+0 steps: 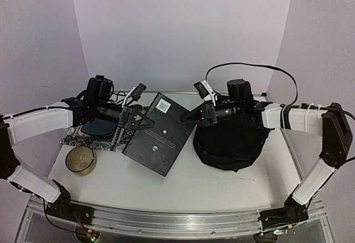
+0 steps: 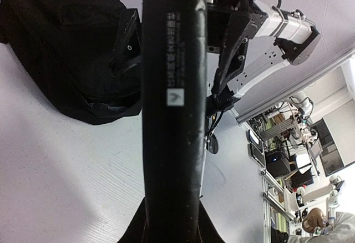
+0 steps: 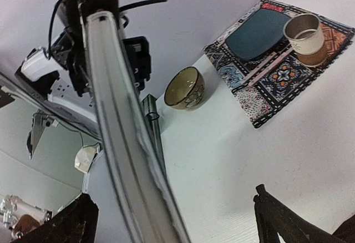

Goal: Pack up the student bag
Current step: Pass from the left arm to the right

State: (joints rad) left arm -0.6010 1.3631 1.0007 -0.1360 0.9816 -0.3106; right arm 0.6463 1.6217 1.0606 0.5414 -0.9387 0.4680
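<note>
Grip first: my left gripper [image 1: 135, 120] is clamped down narrow on the left edge of a black hardcover book [image 1: 158, 135]. In the left wrist view I see that book edge-on, running straight up the middle of the frame from between the fingers. My right gripper [image 1: 190, 118] sits at the book's right edge with its jaws spread wide. In the right wrist view the pale page edge runs diagonally between the two fingers, and I see neither one pressing on it. The book fills the centre of the top view, slanted, with a white label [image 1: 162, 105] at its upper end. The student bag [image 1: 232, 143] lies slumped on the worktop [image 1: 222, 193] right of centre, just beside the book and under my right wrist. At centre left I see a patterned mat [image 1: 91, 138] carrying a dark plate [image 1: 99, 125], with a bowl [image 1: 80, 160] just below it.
</note>
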